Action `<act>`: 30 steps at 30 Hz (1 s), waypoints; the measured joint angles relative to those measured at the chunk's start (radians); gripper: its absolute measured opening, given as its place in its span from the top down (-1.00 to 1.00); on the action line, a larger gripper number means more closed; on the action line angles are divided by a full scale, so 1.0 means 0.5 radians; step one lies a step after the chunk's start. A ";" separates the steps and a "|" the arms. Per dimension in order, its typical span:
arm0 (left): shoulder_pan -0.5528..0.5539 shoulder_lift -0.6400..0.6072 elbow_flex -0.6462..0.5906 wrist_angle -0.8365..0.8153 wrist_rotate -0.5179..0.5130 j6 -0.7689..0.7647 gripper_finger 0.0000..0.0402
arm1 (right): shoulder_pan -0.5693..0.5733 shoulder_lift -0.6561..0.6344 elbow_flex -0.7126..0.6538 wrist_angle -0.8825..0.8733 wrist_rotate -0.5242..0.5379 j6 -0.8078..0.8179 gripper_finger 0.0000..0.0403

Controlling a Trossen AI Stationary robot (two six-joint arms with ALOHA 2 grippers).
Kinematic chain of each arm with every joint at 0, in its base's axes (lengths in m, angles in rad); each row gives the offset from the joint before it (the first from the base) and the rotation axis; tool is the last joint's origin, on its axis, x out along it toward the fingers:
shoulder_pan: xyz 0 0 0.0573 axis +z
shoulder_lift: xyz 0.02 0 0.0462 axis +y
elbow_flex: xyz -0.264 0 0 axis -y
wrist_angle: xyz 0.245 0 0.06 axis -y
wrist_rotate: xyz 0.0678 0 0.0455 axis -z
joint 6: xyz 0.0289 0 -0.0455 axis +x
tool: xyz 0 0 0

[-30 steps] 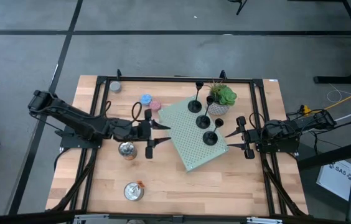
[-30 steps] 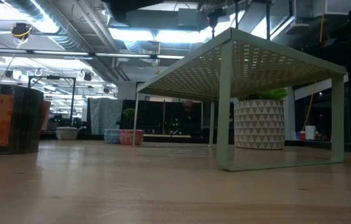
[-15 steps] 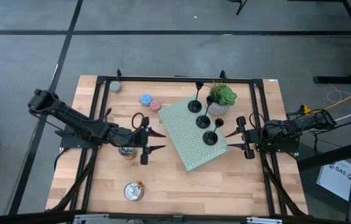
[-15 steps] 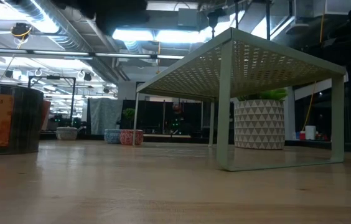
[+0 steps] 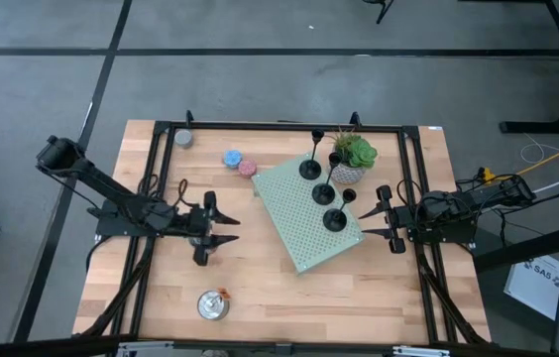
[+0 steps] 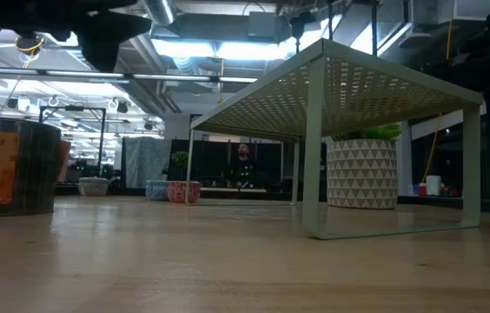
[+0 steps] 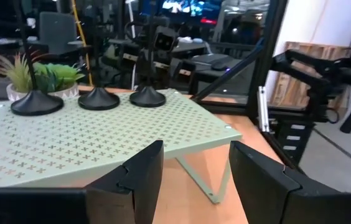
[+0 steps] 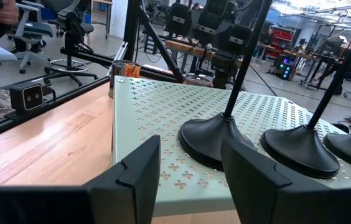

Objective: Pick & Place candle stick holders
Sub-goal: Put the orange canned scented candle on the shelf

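Black candle stick holders (image 5: 323, 194) stand in a row on the green perforated shelf (image 5: 294, 230), at two o'clock from my empty, spread left gripper (image 5: 214, 229), while my right gripper (image 5: 376, 215) waits parted at the shelf's three o'clock edge.

A robotics lab or workshop: a wooden surface (image 5: 260, 288) framed by black metal rails (image 5: 279, 127) stands on a grey concrete floor (image 5: 279, 59) marked with dark lines. Across the surface, the low view shows an open industrial hall with exposed ceiling ducts (image 6: 97, 43) and strip lighting (image 6: 201, 48). The wrist views take in office chairs (image 8: 23, 37), further benches and other dark robot arms (image 8: 219, 25) on stands in the room beyond.
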 joint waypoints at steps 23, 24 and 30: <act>-0.254 -0.360 -0.061 -0.508 0.091 -0.132 0.10 | 0.001 0.000 0.000 0.000 0.000 0.001 0.15; -0.254 -0.381 -0.061 -0.554 0.113 -0.166 0.10 | 0.000 0.000 0.000 0.000 0.000 0.000 0.15; -0.253 -0.448 0.000 -0.945 0.219 -0.303 0.10 | 0.001 0.001 0.000 -0.001 0.000 0.001 0.15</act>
